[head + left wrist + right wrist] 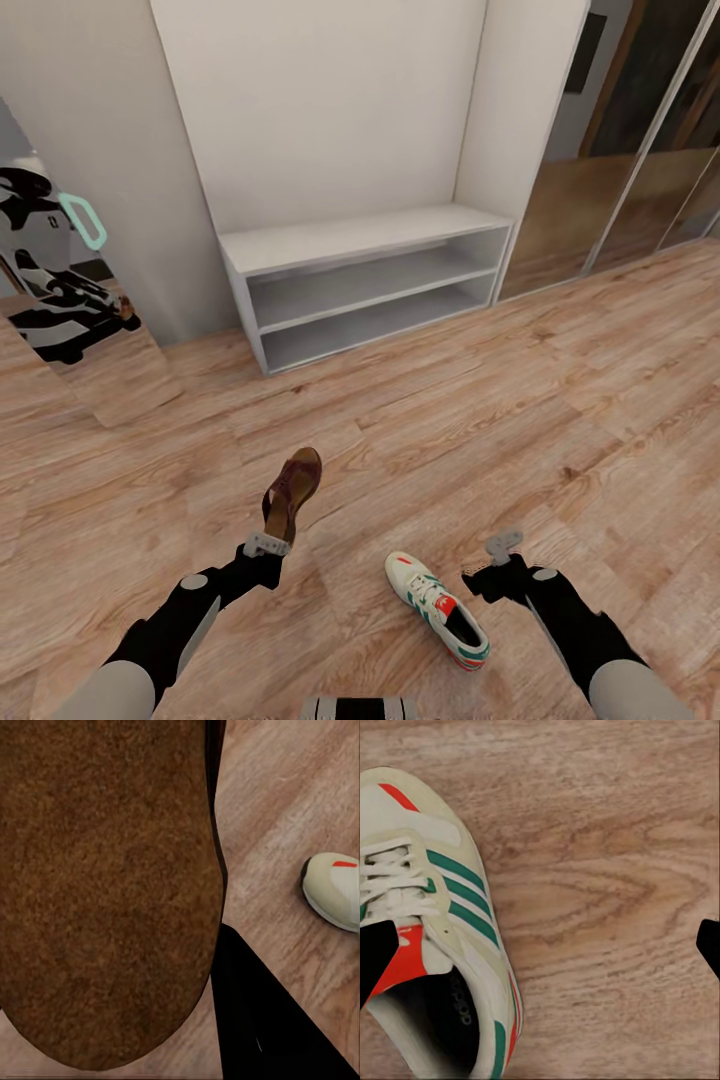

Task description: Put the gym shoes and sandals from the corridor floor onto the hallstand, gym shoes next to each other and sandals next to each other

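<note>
Head view: my left pincer grips a dark brown leather strap sandal, raised above the light wood-plank corridor floor. At five o'clock of it, a white lace-up gym shoe with green stripes lies on the floor. My right pincer hovers beside it, spread open. A light-grey two-tier shoe rack stands at twelve o'clock.

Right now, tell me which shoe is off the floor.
The brown sandal: it is raised on edge at the left end effector, which appears to hold it. The white sneaker with green stripes lies flat on the wood floor beside the right end effector.
</note>
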`<state>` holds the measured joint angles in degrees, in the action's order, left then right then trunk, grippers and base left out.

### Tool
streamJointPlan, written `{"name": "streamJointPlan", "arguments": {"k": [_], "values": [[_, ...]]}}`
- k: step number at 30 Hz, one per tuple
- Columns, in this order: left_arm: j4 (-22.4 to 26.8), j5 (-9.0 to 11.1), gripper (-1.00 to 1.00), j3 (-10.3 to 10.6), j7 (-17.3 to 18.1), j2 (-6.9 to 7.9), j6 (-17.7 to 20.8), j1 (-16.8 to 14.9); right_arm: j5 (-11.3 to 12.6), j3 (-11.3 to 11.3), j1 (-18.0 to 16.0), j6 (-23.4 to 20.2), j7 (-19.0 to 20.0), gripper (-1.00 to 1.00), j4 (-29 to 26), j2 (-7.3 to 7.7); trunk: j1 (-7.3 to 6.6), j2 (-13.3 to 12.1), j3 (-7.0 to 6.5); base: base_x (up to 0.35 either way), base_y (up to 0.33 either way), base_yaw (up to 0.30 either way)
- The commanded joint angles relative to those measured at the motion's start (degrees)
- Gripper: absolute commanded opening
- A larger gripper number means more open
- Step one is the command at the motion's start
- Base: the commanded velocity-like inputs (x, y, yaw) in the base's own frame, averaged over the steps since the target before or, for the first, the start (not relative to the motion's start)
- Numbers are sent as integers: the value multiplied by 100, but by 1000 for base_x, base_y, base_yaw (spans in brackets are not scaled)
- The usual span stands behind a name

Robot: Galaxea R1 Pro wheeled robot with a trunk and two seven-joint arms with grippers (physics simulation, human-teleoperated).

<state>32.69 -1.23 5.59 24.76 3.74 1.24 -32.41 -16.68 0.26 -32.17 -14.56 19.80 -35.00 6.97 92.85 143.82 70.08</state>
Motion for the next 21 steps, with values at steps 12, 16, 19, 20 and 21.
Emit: {"name": "streamJointPlan", "arguments": {"k": [12,16,19,20,21], "values": [[9,-26,-100,13,19,-4,-1,-2,-45,24,-77,536,33,100,520,-3,29,18,271,0,0,0],[9,-26,-100,13,31,0,-1,-2,-40,23,-79,573,31,100,558,-5,34,21,315,0,0,0],[9,-33,-100,13,166,4,-1,-2,-33,20,-79,584,26,100,572,-11,34,21,315,0,0,0],[9,-33,-100,13,174,5,-1,-2,-32,19,-79,585,25,100,572,-11,34,21,315,0,0,0],[11,-34,-100,13,182,8,-1,-2,-30,19,-79,585,25,100,570,-11,34,21,315,0,0,0]]}}
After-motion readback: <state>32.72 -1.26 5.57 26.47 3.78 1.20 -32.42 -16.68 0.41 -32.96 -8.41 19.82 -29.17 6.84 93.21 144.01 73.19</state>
